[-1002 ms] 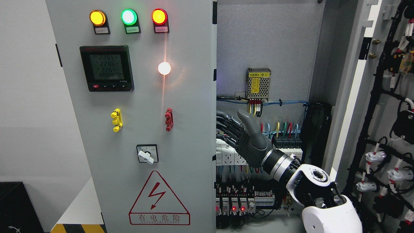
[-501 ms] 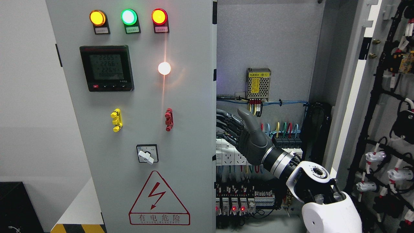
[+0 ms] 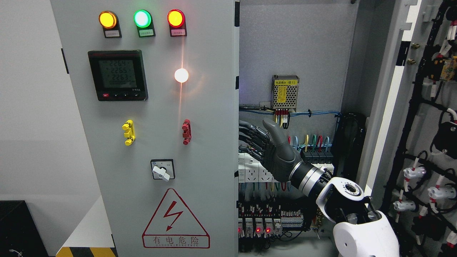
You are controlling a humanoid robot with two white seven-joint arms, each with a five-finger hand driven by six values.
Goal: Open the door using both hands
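Tall grey door (image 3: 160, 142) standing upright, long axis 12 to 6 o'clock, right hand (image 3: 273, 153) reaching toward 9 o'clock, fingers (image 3: 251, 137) extended behind its edge, grip perhaps loose

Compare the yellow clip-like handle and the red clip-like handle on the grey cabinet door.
The yellow clip-like handle is bright yellow; the red clip-like handle is dark red. The yellow one sits under the black digital meter, the red one nearer the grey cabinet door's right edge. The yellow one looks slightly bulkier. Both stand upright at about the same height.
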